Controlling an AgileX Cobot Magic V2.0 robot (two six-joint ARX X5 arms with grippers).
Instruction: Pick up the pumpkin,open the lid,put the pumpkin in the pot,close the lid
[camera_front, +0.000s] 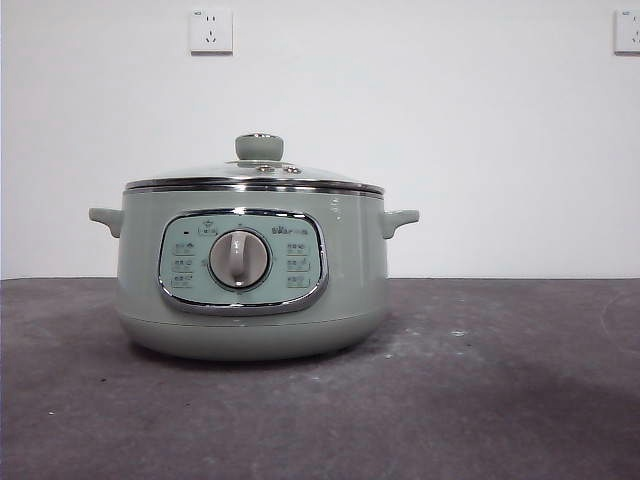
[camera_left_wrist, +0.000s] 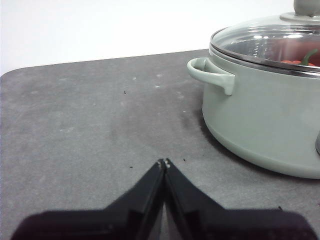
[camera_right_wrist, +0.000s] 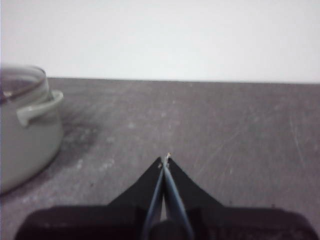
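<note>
Sitting inside the pot, the pumpkin shows orange through the glass lid, which rests squarely on the rim. Left gripper and right gripper hover pinched together, empty, either side. Only risk now: a careless retreat clipping a handle.

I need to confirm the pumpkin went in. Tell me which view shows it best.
The left wrist view: the pumpkin shows orange with its green stem through the glass lid inside the pot. The front view shows only the pot's outside; the right wrist view catches just its edge.
</note>
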